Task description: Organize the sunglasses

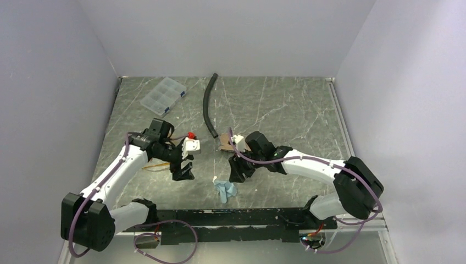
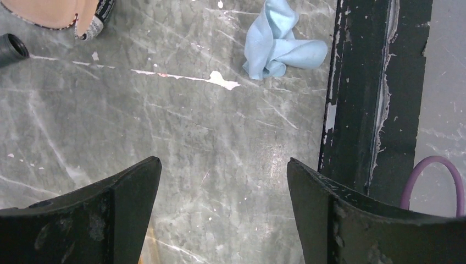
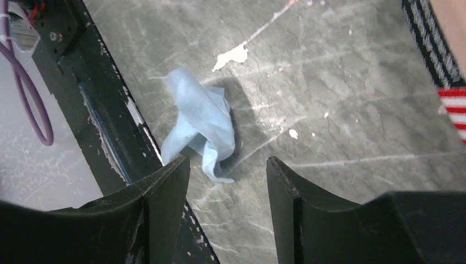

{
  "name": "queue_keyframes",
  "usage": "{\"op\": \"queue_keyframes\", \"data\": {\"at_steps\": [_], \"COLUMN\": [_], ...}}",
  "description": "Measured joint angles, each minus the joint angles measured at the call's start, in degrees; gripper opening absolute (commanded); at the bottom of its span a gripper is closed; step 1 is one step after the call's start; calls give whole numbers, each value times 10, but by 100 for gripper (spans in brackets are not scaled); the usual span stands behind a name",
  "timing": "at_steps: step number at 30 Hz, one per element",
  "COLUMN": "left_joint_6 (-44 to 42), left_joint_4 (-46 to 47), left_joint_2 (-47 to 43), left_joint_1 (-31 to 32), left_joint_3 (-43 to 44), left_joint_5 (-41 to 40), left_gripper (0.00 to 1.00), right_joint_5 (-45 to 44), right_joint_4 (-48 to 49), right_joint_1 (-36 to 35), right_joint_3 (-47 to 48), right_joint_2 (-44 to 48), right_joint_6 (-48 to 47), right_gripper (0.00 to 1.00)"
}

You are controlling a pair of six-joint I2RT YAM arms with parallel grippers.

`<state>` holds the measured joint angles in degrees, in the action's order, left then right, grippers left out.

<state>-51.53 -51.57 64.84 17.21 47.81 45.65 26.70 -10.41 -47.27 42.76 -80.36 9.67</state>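
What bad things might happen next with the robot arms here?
The sunglasses lie partly under the left arm, so a low move might bend their thin arms. The blue cloth sits right by the open right gripper, beside the black rail; it might get snagged or dragged.

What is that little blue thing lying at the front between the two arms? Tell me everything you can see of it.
It is a small light-blue cloth, soft-looking fabric, crumpled and folded over itself into a loose heap. It lies on the grey marbled table, beside the black rail at the near edge. The right hand hangs open close over it without gripping it; whether a finger brushes it cannot be told.
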Motion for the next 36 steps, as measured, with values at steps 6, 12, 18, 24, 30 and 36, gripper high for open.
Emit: {"op": "queue_keyframes", "data": {"at_steps": [6, 12, 18, 24, 30, 36], "left_joint_6": [16, 45, 46, 31, 30, 35], "left_joint_4": [32, 109, 172, 196, 243, 273], "left_joint_2": [5, 50, 119, 171, 146, 105], "left_joint_1": [39, 146, 246, 310, 372, 371], "left_joint_3": [-7, -18, -26, -21, -46, -61], "left_joint_5": [-13, -70, -115, -148, -193, -210], "left_gripper": [83, 80, 81, 82, 83, 82], "right_joint_5": [-22, 9, 24, 21, 5, -65], "right_joint_4": [34, 124, 200, 228, 302, 361], "right_joint_1": [0, -3, -7, -7, -27, -75], "right_joint_3": [-65, -159, -243, -263, -340, -402], "right_joint_2": [13, 41, 118, 147, 199, 241], "right_joint_6": [43, 89, 111, 139, 214, 256], "right_gripper": [56, 56, 55, 52, 52, 52]}}
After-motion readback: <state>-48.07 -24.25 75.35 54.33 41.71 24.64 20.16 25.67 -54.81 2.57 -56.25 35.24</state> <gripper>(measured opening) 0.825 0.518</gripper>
